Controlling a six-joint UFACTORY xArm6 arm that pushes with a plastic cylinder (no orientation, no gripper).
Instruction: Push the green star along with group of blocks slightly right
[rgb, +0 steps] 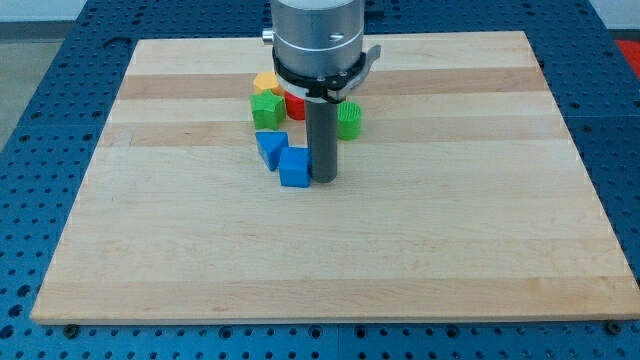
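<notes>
**A:** What's the setting?

**B:** A pale wooden tabletop (420, 250) with lighter and darker plank stripes, lying on a blue perforated base (60, 120) that shows on all sides. A strip of light floor or wall shows at the view's top corners.

**A:** And the arm?

**B:** A grey cylindrical housing (318, 35) comes down from the view's top, with a black ring below it. A straight dark rod hangs from that. There is no gripper, so nothing opens, closes or is held. My tip (323, 179) rests on the tabletop, touching or just beside the right side of a blue cube (294, 167).

**A:** Where is the green star?

**B:** At about eleven o'clock from my tip, just left of the rod, near the upper middle of the tabletop: green star (348, 121).

**A:** The other blocks?

**B:** A blue block (269, 146), roughly triangular, touches the blue cube at its eleven o'clock. Above it sits the green star (266, 108), with an orange block (266, 82) at its twelve o'clock. A red block (295, 104) sits just right of the green star, partly behind the housing.
</notes>
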